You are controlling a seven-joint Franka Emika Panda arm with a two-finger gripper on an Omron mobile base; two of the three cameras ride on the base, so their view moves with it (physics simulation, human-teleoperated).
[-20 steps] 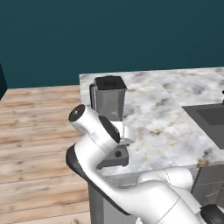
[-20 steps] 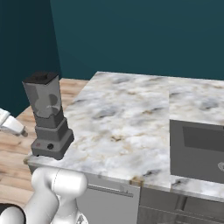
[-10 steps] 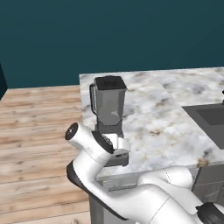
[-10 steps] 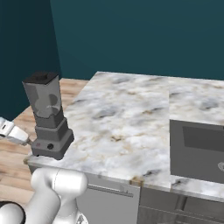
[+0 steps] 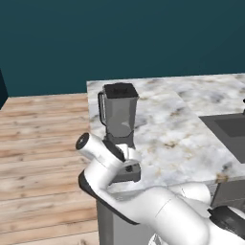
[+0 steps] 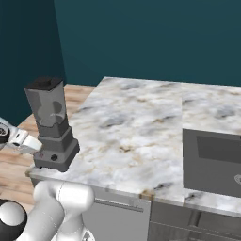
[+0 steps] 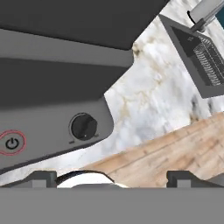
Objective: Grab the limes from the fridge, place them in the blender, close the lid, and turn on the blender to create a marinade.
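Hand view — red button (image 7: pixel 12 143), black knob (image 7: pixel 84 127) on blender (image 5: pixel 119 129) base, pincer (image 7: pixel 109 177) fingertips spread apart.

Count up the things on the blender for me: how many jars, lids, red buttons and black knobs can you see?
Jar: 1
Lid: 1
Red button: 1
Black knob: 1
Total: 4, all parts of the one blender standing on the marble counter.
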